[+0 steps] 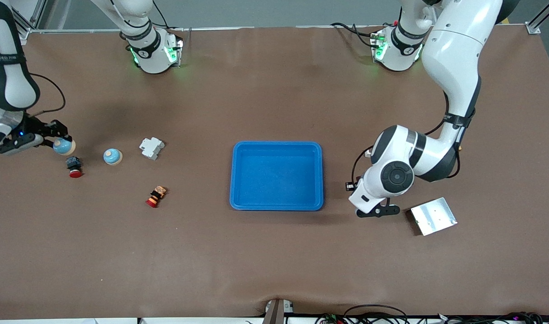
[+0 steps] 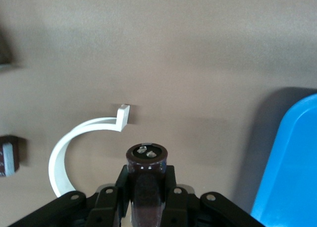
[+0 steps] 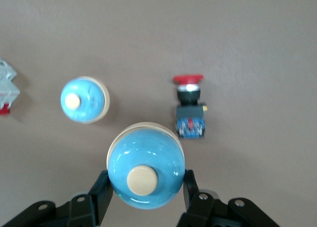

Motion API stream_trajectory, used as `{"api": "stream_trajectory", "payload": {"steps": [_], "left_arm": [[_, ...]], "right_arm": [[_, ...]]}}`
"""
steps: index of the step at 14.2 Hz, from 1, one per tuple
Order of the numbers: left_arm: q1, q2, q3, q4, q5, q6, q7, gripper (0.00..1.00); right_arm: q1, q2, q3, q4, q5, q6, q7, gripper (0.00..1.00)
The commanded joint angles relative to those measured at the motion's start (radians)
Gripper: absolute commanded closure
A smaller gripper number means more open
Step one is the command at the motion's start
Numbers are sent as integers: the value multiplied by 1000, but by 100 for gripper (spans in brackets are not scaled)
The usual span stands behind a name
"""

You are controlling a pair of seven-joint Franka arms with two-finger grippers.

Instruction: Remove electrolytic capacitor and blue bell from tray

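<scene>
A blue bell (image 3: 145,171) is clamped in the right gripper (image 1: 53,137) above the table (image 1: 274,270); a capacitor (image 2: 146,175) is clamped in the left gripper (image 2: 147,199) near the blue tray (image 1: 277,175).

1. This is a robotics lab or test cell, not a home or shop.
2. Two white industrial arms (image 1: 454,58) are bolted at one edge of a wide counter (image 1: 274,265) covered in plain brown matting, their bases lit by green status lights.
3. Aluminium framing stands at the counter's corners, and loose cables trail along its edge nearest the front camera.
4. The things laid out are electrical parts and test props: red emergency-stop buttons (image 1: 74,167), a white breaker block (image 1: 151,147), a metal plate (image 1: 433,216), and a blue plastic tray (image 1: 277,206).
</scene>
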Motion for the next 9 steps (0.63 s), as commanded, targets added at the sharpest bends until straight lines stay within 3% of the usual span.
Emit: {"api": "stream_trajectory", "payload": {"steps": [1,4,9], "left_arm": [[15,-25,-5,-34,7,11,85,100],[34,-23,-5,-33,7,11,216,100],[37,-18,-5,-34,-8,34,238,100]], "right_arm": [[-66,-74,16,-83,5,28,-80,100],[-99,-118,16,-187,3,118,-100,100],[-167,-114,14,-280,-32,269,-164,100]]}}
